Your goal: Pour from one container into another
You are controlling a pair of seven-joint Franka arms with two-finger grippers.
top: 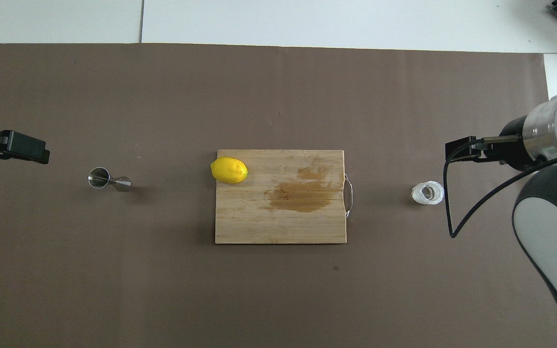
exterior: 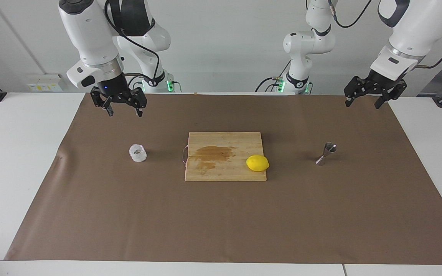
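The clear faceted glass cup (exterior: 137, 153) stands upright on the brown mat toward the right arm's end; it also shows in the overhead view (top: 427, 192). The steel hourglass jigger (exterior: 326, 153) stands upright on the mat toward the left arm's end, and shows in the overhead view (top: 107, 180). My right gripper (exterior: 124, 111) hangs open and empty in the air over the mat, apart from the cup; it shows in the overhead view (top: 463, 149). My left gripper (exterior: 363, 103) hangs open and empty over the mat, apart from the jigger; it shows in the overhead view (top: 17, 147).
A wooden cutting board (exterior: 225, 174) with a wet brown stain (exterior: 215, 152) lies mid-table between cup and jigger. A yellow lemon (exterior: 257, 163) rests on the board's edge toward the jigger. The brown mat (exterior: 221, 222) covers most of the white table.
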